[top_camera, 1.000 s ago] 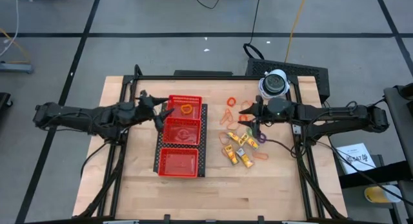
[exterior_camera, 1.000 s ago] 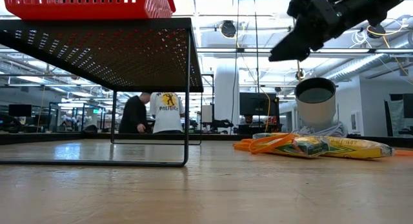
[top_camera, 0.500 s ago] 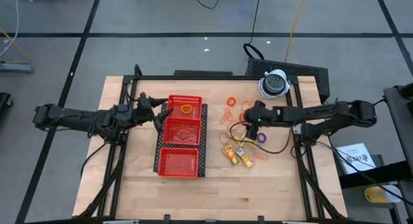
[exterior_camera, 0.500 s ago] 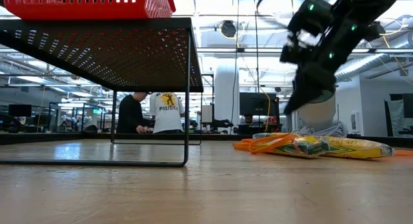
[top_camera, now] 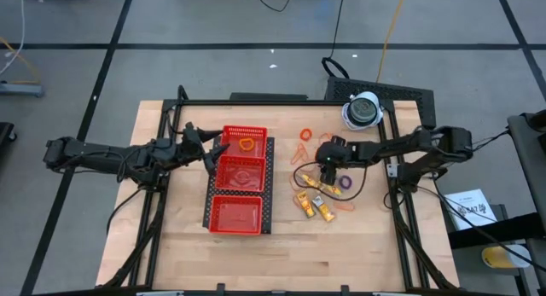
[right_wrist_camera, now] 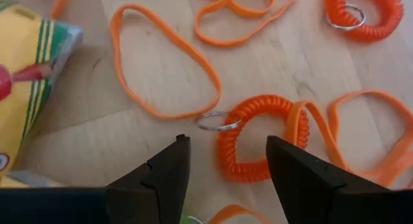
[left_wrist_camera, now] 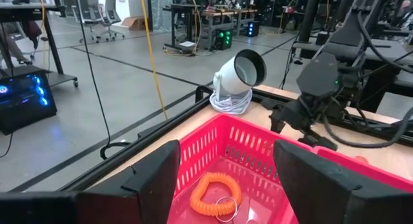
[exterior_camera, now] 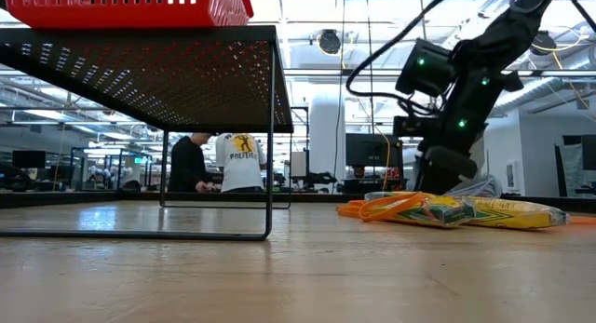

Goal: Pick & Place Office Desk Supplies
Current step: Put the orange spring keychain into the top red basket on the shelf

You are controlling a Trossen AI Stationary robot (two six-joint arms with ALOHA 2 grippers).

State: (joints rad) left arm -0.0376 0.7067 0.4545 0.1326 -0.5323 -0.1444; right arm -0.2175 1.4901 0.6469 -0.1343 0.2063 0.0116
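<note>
Right gripper is held low, fingers spread, over an orange coil among the loose supplies beside the red tray. Left gripper is held spread above the tray, where one coil is already placed. Most items remain unsorted.

In the high view the small supplies beside the right gripper can be told apart, but the gripper's fingertips are lost against its own dark body. In the right wrist view a yellow packet is cut off by the picture's edge, as are an orange coil and several orange rubber bands. In the low view the red tray is cropped to its lower rim, and the dome-like object is largely hidden behind the right arm.
</note>
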